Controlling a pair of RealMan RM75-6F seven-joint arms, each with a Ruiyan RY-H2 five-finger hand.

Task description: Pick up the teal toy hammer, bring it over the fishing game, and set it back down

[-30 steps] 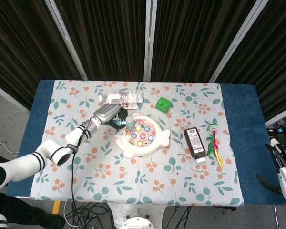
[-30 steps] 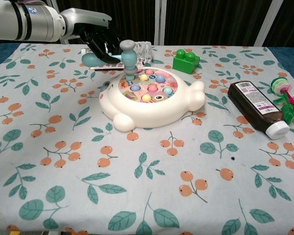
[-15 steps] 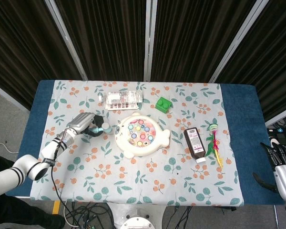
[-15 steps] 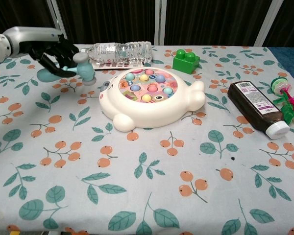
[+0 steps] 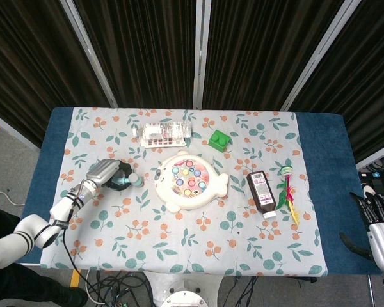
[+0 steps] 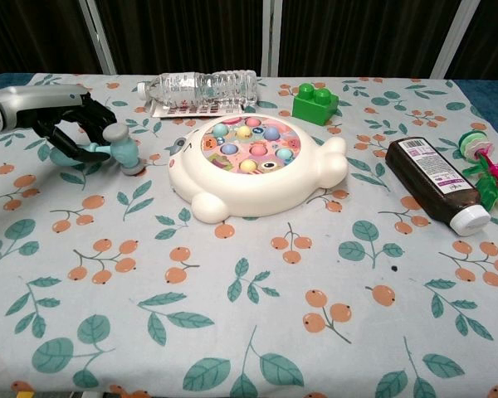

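Observation:
The teal toy hammer [image 6: 116, 149] [image 5: 130, 181] has its grey-blue head low over the cloth, just left of the fishing game. My left hand [image 6: 66, 124] [image 5: 112, 174] grips its handle, fingers curled around it. The fishing game [image 6: 257, 166] [image 5: 191, 182] is a white fish-shaped toy with coloured round knobs on a pink face, in the middle of the table. My right hand [image 5: 379, 220] hangs off the table's right edge with its fingers apart, holding nothing; the chest view does not show it.
A clear plastic bottle [image 6: 201, 85] lies behind the game beside a flat pack [image 5: 163, 134]. A green block [image 6: 314, 103] stands at the back. A dark brown bottle [image 6: 437, 183] and a feathered toy [image 6: 491, 170] lie on the right.
My left hand has carried the hammer from over the fishing game leftward and down, to just above the cloth left of the game. The right hand has hardly moved.

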